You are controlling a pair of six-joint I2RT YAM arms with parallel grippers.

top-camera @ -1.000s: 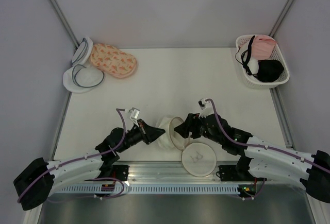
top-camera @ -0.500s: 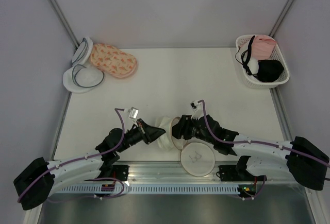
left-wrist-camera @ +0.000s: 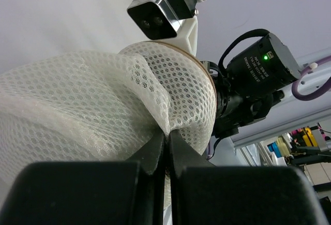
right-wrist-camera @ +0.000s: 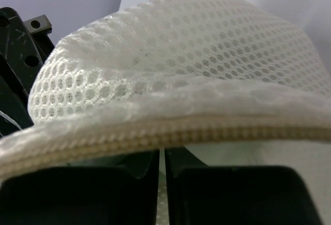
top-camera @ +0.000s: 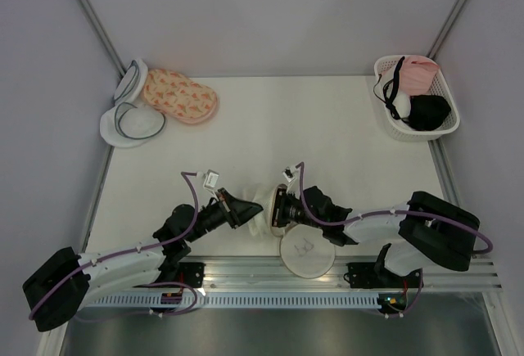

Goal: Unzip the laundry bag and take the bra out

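The laundry bag (top-camera: 264,199) lies unzipped near the table's front. One white mesh half stands on edge between my grippers, and the other half (top-camera: 307,251) lies flat in front of it. My left gripper (top-camera: 254,209) is shut on a fold of the bag's mesh (left-wrist-camera: 77,101), its jaws (left-wrist-camera: 166,132) pressed together. My right gripper (top-camera: 278,207) reaches in from the right. In the right wrist view its fingers (right-wrist-camera: 162,151) stand shut just under the tan zip rim (right-wrist-camera: 207,129), and the rim hides their tips. The bra is hidden.
A white basket (top-camera: 442,131) with black and pink garments stands at the back right. A pink flower-patterned pouch (top-camera: 180,96) and white pouches with dark rims (top-camera: 131,120) lie at the back left. A metal rail (top-camera: 262,278) runs along the near edge.
My right arm has pushed left up to the standing half of the bag, and its gripper has gone from open to shut. The flat half slid slightly left. The left gripper has kept its hold.
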